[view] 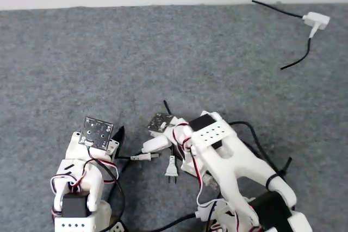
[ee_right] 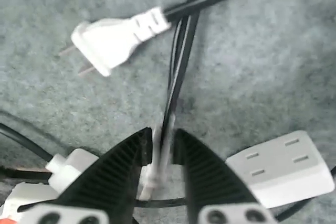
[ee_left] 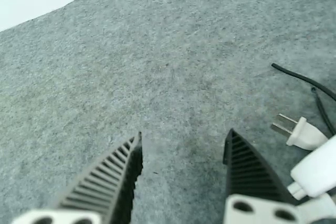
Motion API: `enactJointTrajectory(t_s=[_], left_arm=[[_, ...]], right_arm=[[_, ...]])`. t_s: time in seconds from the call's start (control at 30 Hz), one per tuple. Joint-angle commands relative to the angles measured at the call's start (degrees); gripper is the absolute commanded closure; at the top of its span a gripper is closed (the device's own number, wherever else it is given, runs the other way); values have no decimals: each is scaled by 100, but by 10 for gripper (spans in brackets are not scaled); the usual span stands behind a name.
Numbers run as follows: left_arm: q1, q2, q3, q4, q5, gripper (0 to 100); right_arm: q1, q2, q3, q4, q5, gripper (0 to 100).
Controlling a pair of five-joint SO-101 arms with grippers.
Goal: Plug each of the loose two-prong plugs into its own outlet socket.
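Left gripper [ee_left: 181, 150]: jaws spread wide, holding nothing, over the grey carpet [ee_left: 157, 51]. A white plug [ee_left: 296, 132] lies loose just to its right, between the two arms. Right gripper [ee_right: 160, 142]: jaws narrow, pinching a black cord [ee_right: 169, 114] at its white end, with a white outlet block [ee_right: 283, 166] beside it. Another outlet [view: 316, 20] lies at the far right.

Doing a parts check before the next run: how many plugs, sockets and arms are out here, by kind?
Two-prong plugs: 4
Socket blocks: 3
Unclear white connectors: 2
Robot arms: 2
Total: 11
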Motion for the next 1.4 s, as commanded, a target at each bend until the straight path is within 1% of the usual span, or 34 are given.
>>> enactJointTrajectory(t_s=[0.0,0.2,0.53,0.73,1.03,1.23,1.37], left_arm=[[18,-35,-84,-53,35,753],[18,-35,-84,-53,35,753],[18,-35,-84,-53,35,753],[18,-35,-84,-53,35,753],[18,-35,-75,-53,35,753],[18,-35,-75,-53,35,753],[18,-35,-75,-62,26,753]], right_arm=[[110,-233,26,-57,97,853],[101,-259,167,-48,79,879],[84,-295,220,-13,62,880],[154,-259,220,-207,62,880],[708,-233,211,-690,123,880],[1305,-233,185,-752,501,880],[1323,-303,167,-655,475,879]])
